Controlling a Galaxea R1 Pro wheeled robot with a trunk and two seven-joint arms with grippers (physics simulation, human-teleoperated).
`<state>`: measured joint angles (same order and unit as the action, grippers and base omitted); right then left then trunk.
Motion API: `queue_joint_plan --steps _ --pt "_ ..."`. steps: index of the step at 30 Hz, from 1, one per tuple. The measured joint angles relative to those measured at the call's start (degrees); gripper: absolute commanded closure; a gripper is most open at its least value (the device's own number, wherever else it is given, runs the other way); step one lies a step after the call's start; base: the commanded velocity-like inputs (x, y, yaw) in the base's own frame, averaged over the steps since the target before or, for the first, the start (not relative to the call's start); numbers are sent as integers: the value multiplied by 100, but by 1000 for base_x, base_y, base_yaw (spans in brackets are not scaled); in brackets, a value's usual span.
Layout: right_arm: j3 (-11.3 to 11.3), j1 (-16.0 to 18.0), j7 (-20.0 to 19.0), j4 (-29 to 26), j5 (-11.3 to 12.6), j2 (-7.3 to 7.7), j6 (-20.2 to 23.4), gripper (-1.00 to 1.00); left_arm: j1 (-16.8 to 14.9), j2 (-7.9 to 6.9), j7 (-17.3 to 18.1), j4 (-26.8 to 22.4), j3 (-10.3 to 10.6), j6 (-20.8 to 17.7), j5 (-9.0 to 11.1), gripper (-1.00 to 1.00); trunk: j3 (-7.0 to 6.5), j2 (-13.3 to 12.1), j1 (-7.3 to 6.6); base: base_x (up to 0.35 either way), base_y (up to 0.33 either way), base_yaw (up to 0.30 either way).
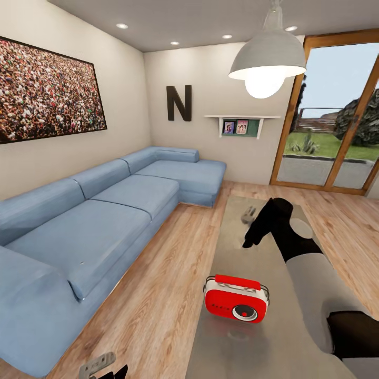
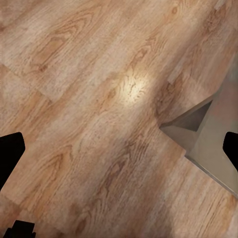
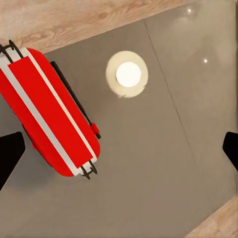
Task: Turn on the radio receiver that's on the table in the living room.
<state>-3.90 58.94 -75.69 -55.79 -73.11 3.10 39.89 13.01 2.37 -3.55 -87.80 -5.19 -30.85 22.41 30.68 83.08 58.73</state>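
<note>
One small red radio receiver (image 1: 236,299) sits on the long low table (image 1: 247,337), close to the table's left long edge and toward its near end. From the middle of the head view it is at about 5 o'clock. Its round dark dial faces the camera and its red handle is on top.

The right arm reaches out over the table, and the right gripper (image 1: 251,227) hangs above the shiny top, past the radio at about 1 o'clock from it, not touching it. In the right wrist view the two dark fingertips (image 3: 10,156) sit far apart at the sides (wide open), with bare table and one end of the radio between them; the radio lies off to one side.

The left gripper (image 1: 100,366) is low over the wood floor (image 1: 158,295) by the table's near left corner (image 2: 191,129). Its fingers (image 2: 9,153) are also spread wide and hold nothing.

There is a wide strip of bare floor between the table and the blue sofa (image 1: 95,221).

The tabletop is glossy grey and mirrors the white lamp (image 1: 268,60). A crowd picture (image 1: 47,89) and a black letter N (image 1: 179,102) hang on the walls, and glass doors (image 1: 337,121) stand at 2 o'clock
</note>
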Motion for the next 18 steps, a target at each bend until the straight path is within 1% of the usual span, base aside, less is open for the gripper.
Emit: queue_joint_plan --steps 6,8,9,10,13,18 --pt "3 11 12 -25 54 -14 -13 -100 1 1 1 0 0 0 -2 -100 0 0 0 0 0 0" --pt "3 11 9 -27 55 -80 -16 -100 2 1 -1 0 0 0 -1 -100 0 0 0 0 0 0" --pt "1 11 -9 -28 52 -167 -24 -100 2 0 1 0 0 0 0 -100 0 0 0 0 0 0" --pt "0 12 -18 -28 49 -197 -30 -100 2 0 0 0 0 0 0 -100 0 0 0 0 0 0" --pt "-9 12 -49 -14 44 -349 -46 -100 3 2 3 0 0 0 6 -100 0 0 0 0 0 0" --pt "-23 12 -67 15 37 -672 -58 -100 1 1 3 0 0 0 9 -100 0 0 0 0 0 0"
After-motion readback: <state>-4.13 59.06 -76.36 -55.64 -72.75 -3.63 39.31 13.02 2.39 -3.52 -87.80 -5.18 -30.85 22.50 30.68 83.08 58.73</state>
